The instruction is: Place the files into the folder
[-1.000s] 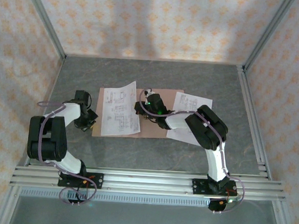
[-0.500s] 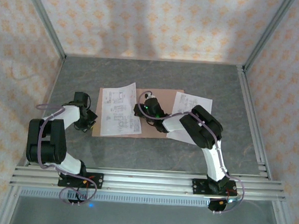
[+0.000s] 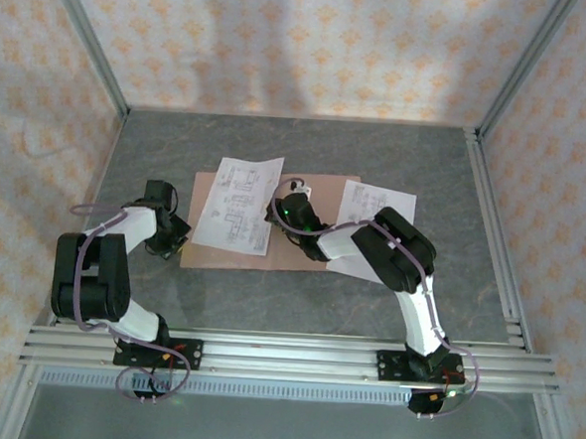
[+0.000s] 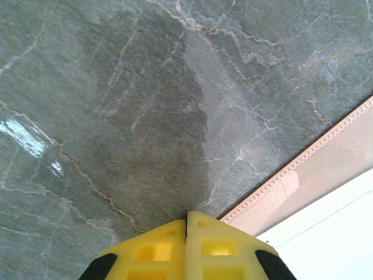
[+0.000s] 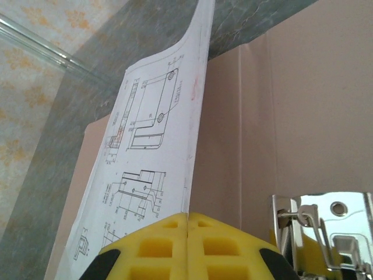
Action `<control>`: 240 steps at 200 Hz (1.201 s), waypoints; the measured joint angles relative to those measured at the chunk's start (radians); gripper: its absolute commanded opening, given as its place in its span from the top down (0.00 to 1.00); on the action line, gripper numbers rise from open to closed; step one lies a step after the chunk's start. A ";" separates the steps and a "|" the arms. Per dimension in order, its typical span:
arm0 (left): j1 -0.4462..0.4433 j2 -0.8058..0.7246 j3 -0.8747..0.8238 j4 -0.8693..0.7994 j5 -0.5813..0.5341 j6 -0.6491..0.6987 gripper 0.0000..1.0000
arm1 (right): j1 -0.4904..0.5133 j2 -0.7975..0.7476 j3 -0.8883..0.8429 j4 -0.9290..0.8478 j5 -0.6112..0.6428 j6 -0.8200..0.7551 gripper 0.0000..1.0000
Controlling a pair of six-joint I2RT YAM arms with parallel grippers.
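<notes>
So, from overhead: the pinkish-brown card folder [image 3: 335,189] lies open and flat on the grey marble-look table [image 3: 307,146]. One printed sheet [image 3: 236,206] sits over its left half. A second sheet [image 3: 369,204] lies at the folder's right edge, partly under the arm. The right gripper [image 3: 280,211] is at the first sheet's right edge, and the left gripper [image 3: 177,234] sits just beside the folder's left side.

Left wrist view: the yellow fingers are pressed together with nothing between them, over bare table near the folder's edge.

Right wrist view: the jaws are pinched onto the sheet's edge, and the paper curls up and away from them. A shiny metal clip [image 5: 326,227] sits on the folder.

I reckon the paper's light and floppy. An edge pinch works, but it'll sag and could crease. The folder looks thin but stiffer.
</notes>
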 measured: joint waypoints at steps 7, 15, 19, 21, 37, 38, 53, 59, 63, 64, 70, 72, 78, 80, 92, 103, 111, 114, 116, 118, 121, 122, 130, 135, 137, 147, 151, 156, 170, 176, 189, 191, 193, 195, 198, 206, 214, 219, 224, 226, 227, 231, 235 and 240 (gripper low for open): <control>0.000 0.000 0.000 0.000 0.000 0.000 1.00 | 0.000 0.000 0.005 -0.004 -0.002 0.000 1.00; 0.000 0.000 0.000 0.000 0.000 0.000 1.00 | 0.000 0.000 0.015 -0.011 -0.018 -0.001 1.00; 0.000 0.000 0.000 0.000 0.000 0.000 1.00 | 0.000 0.002 0.022 -0.015 -0.028 -0.002 1.00; 0.000 0.000 0.000 0.000 0.000 0.000 1.00 | 0.000 0.002 0.027 -0.016 -0.034 -0.003 1.00; 0.000 0.000 0.001 0.000 0.000 0.000 1.00 | 0.000 0.011 0.074 -0.033 -0.090 -0.025 1.00; 0.000 0.000 0.001 0.000 0.000 0.000 1.00 | 0.000 0.011 0.076 -0.034 -0.092 -0.026 1.00; 0.000 0.000 0.001 -0.001 0.000 0.000 1.00 | 0.000 0.011 0.090 -0.037 -0.135 -0.054 1.00; 0.000 0.000 0.002 -0.001 0.000 0.000 1.00 | 0.000 0.011 0.090 -0.043 -0.154 -0.068 1.00; 0.000 0.000 0.002 -0.001 0.000 0.000 1.00 | 0.000 0.011 0.090 -0.053 -0.165 -0.076 1.00; 0.000 0.000 0.002 -0.001 0.000 0.000 1.00 | 0.000 0.011 0.090 -0.055 -0.168 -0.078 1.00; 0.000 0.001 0.002 -0.001 0.000 0.000 1.00 | 0.000 0.011 0.089 -0.071 -0.180 -0.090 1.00; 0.000 0.001 0.002 -0.002 0.000 0.000 1.00 | -0.001 0.011 0.088 -0.076 -0.187 -0.094 1.00; 0.000 0.001 0.002 -0.002 0.000 0.000 1.00 | -0.001 0.011 0.086 -0.088 -0.198 -0.104 1.00; 0.000 0.001 0.002 -0.002 0.000 0.000 1.00 | -0.001 0.011 0.086 -0.091 -0.203 -0.108 1.00; 0.000 0.001 0.002 -0.002 0.000 0.000 1.00 | -0.001 0.011 0.081 -0.109 -0.224 -0.122 1.00; 0.000 0.001 0.003 -0.002 0.000 0.000 1.00 | -0.001 0.011 0.075 -0.117 -0.236 -0.129 1.00; 0.000 0.001 0.003 -0.002 0.000 0.000 1.00 | -0.001 0.011 0.069 -0.117 -0.239 -0.129 1.00; 0.000 0.001 0.003 -0.002 0.000 0.000 1.00 | -0.001 0.011 0.066 -0.116 -0.240 -0.129 1.00; 0.000 0.001 0.003 -0.002 0.000 0.000 1.00 | -0.001 0.011 0.064 -0.116 -0.239 -0.129 1.00; 0.000 0.001 0.003 -0.002 0.000 0.000 1.00 | -0.001 0.011 0.062 -0.115 -0.239 -0.129 1.00; 0.000 0.001 0.003 -0.002 0.000 0.000 1.00 | -0.001 0.011 0.059 -0.113 -0.238 -0.129 1.00; 0.000 0.001 0.003 -0.002 0.000 0.000 1.00 | -0.001 0.011 0.058 -0.113 -0.238 -0.129 1.00; 0.000 0.001 0.003 -0.002 0.000 0.000 1.00 | -0.001 0.011 0.050 -0.111 -0.237 -0.128 1.00; 0.000 0.001 0.003 -0.002 0.000 0.000 1.00 | -0.001 0.011 0.045 -0.111 -0.233 -0.125 1.00; 0.000 0.001 0.003 -0.002 0.000 0.000 1.00 | -0.001 0.011 0.043 -0.111 -0.230 -0.125 1.00; 0.000 0.001 0.003 -0.002 0.000 0.000 1.00 | 0.000 0.011 0.037 -0.111 -0.221 -0.115 1.00; 0.000 0.001 0.003 -0.002 0.000 0.000 1.00 | 0.000 0.011 0.035 -0.111 -0.218 -0.113 1.00; 0.000 0.001 0.003 -0.002 0.000 0.000 1.00 | 0.001 0.011 0.035 -0.110 -0.214 -0.109 1.00; -0.001 0.001 0.003 -0.002 0.000 0.000 1.00 | 0.005 0.011 0.035 -0.105 -0.204 -0.098 1.00; -0.001 0.001 0.003 -0.002 0.000 -0.001 1.00 | 0.007 0.011 0.035 -0.103 -0.201 -0.093 1.00; -0.002 0.001 0.003 -0.002 0.000 -0.001 1.00 | 0.013 0.011 0.035 -0.098 -0.189 -0.081 1.00; -0.002 0.001 0.003 -0.002 -0.001 -0.002 1.00 | 0.014 0.011 0.035 -0.098 -0.187 -0.080 1.00; -0.003 0.001 0.003 -0.002 -0.001 -0.002 1.00 | 0.015 0.011 0.035 -0.097 -0.184 -0.078 1.00; -0.004 0.001 0.003 -0.002 -0.002 -0.002 1.00 | 0.016 0.011 0.035 -0.096 -0.182 -0.076 1.00; -0.005 0.001 0.003 -0.002 -0.004 -0.002 1.00 | 0.018 0.011 0.035 -0.093 -0.177 -0.072 1.00; -0.009 0.001 0.003 -0.002 -0.010 -0.005 1.00 | 0.020 0.011 0.035 -0.090 -0.166 -0.067 1.00; -0.013 0.001 0.003 -0.002 -0.016 -0.005 1.00 | 0.023 0.011 0.035 -0.089 -0.150 -0.061 1.00; -0.014 0.001 0.003 -0.002 -0.018 -0.006 1.00 | 0.024 0.011 0.035 -0.089 -0.140 -0.061 1.00; -0.014 0.001 0.003 -0.002 -0.019 -0.006 1.00 | 0.024 0.011 0.035 -0.090 -0.130 -0.061 1.00; -0.014 0.001 0.003 -0.002 -0.019 -0.007 1.00 | 0.024 0.011 0.035 -0.090 -0.127 -0.061 1.00; -0.014 0.001 0.003 -0.002 -0.019 -0.007 1.00 | 0.024 0.011 0.035 -0.090 -0.125 -0.061 1.00; -0.014 0.001 0.003 -0.002 -0.019 -0.008 1.00 | 0.024 0.011 0.035 -0.090 -0.120 -0.061 1.00; -0.014 0.001 0.003 -0.002 -0.019 -0.008 1.00 | 0.024 0.011 0.035 -0.090 -0.113 -0.061 1.00; -0.015 0.001 0.003 -0.002 -0.020 -0.008 1.00 | 0.024 0.011 0.035 -0.090 -0.106 -0.061 1.00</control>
